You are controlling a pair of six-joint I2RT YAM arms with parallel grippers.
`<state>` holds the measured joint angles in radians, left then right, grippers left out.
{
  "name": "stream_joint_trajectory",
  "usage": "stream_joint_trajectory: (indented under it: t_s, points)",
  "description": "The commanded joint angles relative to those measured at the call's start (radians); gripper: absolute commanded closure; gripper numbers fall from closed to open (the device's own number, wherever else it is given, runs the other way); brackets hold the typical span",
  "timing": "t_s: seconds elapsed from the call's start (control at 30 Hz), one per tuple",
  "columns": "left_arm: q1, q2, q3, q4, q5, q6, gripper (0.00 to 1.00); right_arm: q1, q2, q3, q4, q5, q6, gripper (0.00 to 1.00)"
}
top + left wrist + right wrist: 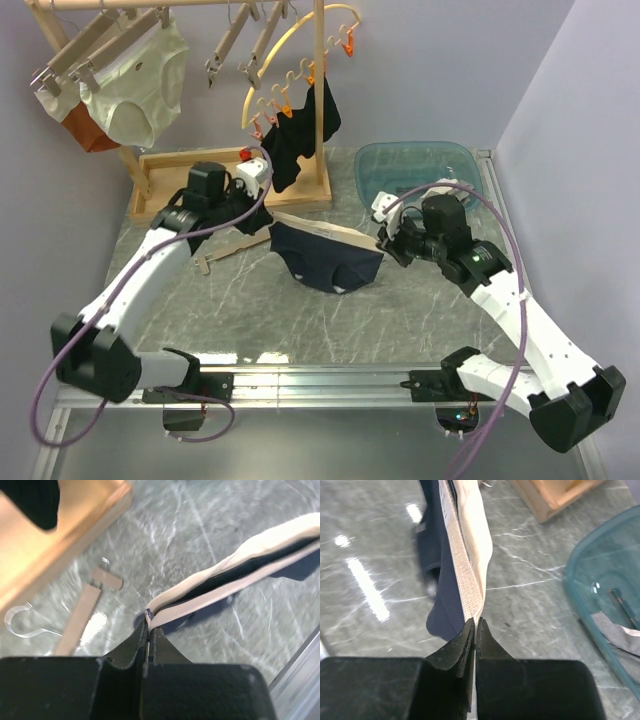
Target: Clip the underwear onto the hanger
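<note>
**Table** [300, 320]: grey marbled top; both arm bases are bolted at its near edge.

**Wooden rack** [320, 100]: an upright post on a tray-like base at the far left of the table, with a rail across the top.

**Left arm** [150, 270], **right arm** [510, 300]: both reach inward toward the table's middle.

**Basin** [415, 165]: translucent teal, at the far right. It lies just beyond the right arm's wrist.

**Cream-white briefs** [135, 85]: clipped to a wood-bar hanger on the rail, upper left.

**Black garment** [300, 135]: hangs from the orange pegs of a curved yellow hanger [342, 9] beside the post.

**Underwear** [325, 262]: dark navy, with a beige waistband. It sits at mid-table between the two grippers, with the waistband pulled into a taut line from one to the other and the navy body sagging below it. Whether the body touches the table cannot be told.

**Hanger** [222, 256]: a straight light-wood bar lying flat on the table, just left of the underwear and apart from it. The left wrist view shows an end clip and its wire hook.

**Left gripper** [265, 222]: clenched on the left end of the waistband.

**Right gripper** [383, 240]: clenched on the right end of the waistband, fingertips pressed together over the fabric edge.
</note>
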<state>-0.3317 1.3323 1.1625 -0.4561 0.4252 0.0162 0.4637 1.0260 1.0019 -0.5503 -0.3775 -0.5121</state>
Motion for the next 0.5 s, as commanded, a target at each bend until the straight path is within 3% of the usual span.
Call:
stream_joint_trajectory:
  t_s: [0.0,0.27,0.47]
  points:
    - [-0.004,-0.114,-0.027,-0.062,0.067,0.211,1.0,-0.005,-0.059,0.026,-0.092,-0.05,0.026,1.0]
    - [-0.047,-0.363,-0.149,-0.34,0.282,0.47,1.0,0.029,-0.257,-0.009,-0.269,-0.144,0.021,1.0]
    - [-0.147,-0.467,-0.123,-0.456,0.325,0.473,1.0,0.098,-0.328,0.014,-0.385,-0.175,0.081,1.0]
